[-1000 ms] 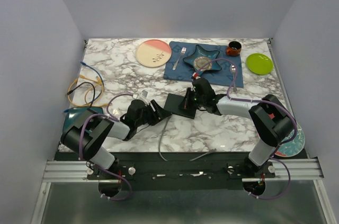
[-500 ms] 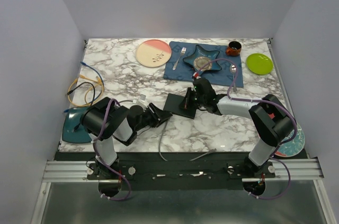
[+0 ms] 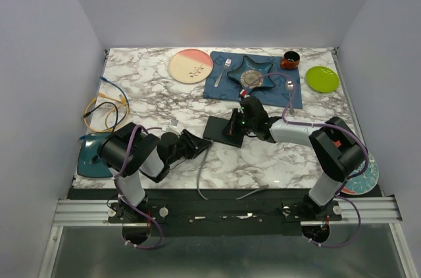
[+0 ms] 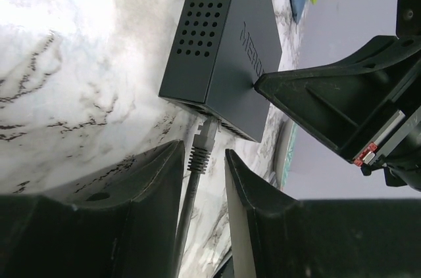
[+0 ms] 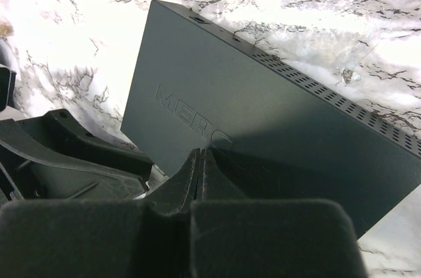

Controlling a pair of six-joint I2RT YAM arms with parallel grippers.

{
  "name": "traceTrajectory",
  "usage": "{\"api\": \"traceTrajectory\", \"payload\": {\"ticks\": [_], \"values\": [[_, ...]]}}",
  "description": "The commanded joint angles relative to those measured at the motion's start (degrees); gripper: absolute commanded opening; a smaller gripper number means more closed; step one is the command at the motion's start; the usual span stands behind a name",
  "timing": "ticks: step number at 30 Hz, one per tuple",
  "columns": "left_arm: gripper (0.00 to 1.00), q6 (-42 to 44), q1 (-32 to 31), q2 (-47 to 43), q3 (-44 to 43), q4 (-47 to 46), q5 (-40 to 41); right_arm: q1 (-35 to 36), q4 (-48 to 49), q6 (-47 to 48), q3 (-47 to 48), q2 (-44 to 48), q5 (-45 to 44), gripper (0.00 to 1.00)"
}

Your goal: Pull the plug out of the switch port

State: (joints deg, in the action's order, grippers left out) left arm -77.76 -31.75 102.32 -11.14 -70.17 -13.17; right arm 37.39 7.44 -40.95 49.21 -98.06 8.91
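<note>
The switch (image 3: 222,130) is a flat matte-black box in the middle of the marble table; it also shows in the left wrist view (image 4: 223,41) and the right wrist view (image 5: 263,120). A grey plug (image 4: 204,139) on a grey cable (image 3: 200,179) sits in a socket on the switch's near edge. My left gripper (image 3: 196,147) (image 4: 204,160) is open, its fingers either side of the plug's ribbed boot with small gaps. My right gripper (image 3: 237,127) (image 5: 202,154) is shut, its tips resting on top of the switch.
A dark blue placemat (image 3: 289,94) with a star dish, fork and spoon lies behind the switch. A pink plate (image 3: 191,66), a red cup (image 3: 290,60) and a green plate (image 3: 322,79) stand at the back. Loose cables (image 3: 105,104) and a teal dish (image 3: 89,160) are at the left.
My left gripper has turned slightly by the plug. The right arm and the switch have stayed put.
</note>
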Motion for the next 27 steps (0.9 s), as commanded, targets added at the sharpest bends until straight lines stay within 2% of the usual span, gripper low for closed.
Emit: {"api": "traceTrajectory", "payload": {"ticks": [1,27], "values": [[0.44,-0.03,-1.21,-2.04,-1.78,4.69,4.2,-0.39,-0.59,0.08,-0.7,-1.87,0.59,0.01],[0.4,-0.73,-2.79,-0.37,-5.91,10.67,6.66,-0.38,-0.59,0.43,-0.43,-2.13,1.46,0.01]]}}
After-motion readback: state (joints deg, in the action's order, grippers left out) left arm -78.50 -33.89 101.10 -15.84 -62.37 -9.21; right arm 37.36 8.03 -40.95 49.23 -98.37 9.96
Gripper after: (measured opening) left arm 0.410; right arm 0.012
